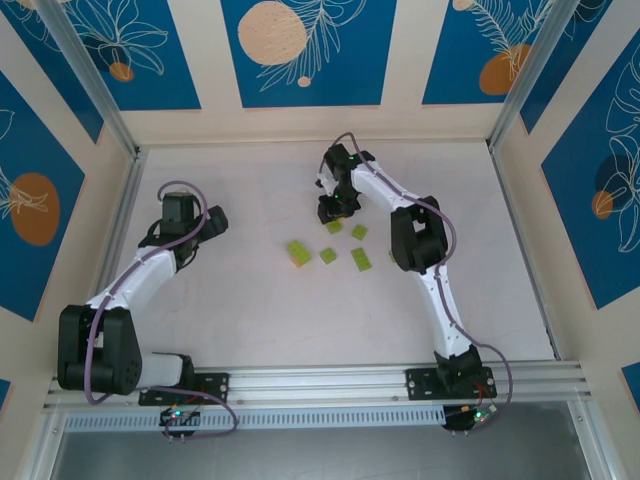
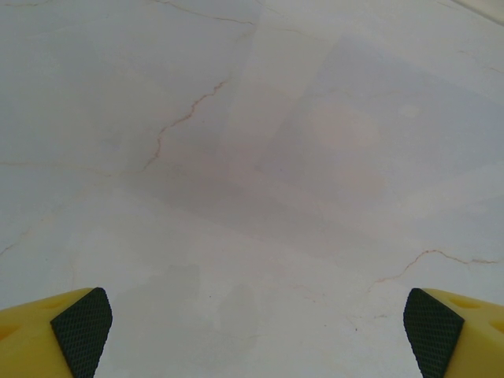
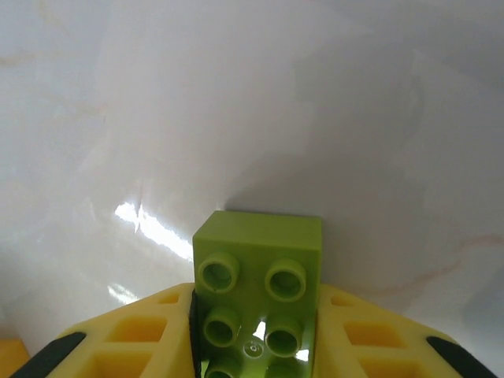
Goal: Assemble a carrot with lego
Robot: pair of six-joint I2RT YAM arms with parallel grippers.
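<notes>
Along the lower edge of the overhead frame we see both arm bases bolted to a metal rail [image 1: 320, 380]. Up the left side, the left hand [image 1: 207, 224] hangs over the bare, pale marbled tabletop [image 1: 240, 310]. Its yellow fingers [image 2: 47, 339] with black pads are spread wide apart and hold nothing. Toward mid-frame, small lime-green plastic bricks [image 1: 328, 255] lie loose on the tabletop, near one another but apart. Just above them, the right hand [image 1: 334, 207] is down at the surface. From its wrist we see it gripping a lime-green studded lego brick [image 3: 257, 244], which is pinched between both yellow fingers with its round studs turned toward the camera.
</notes>
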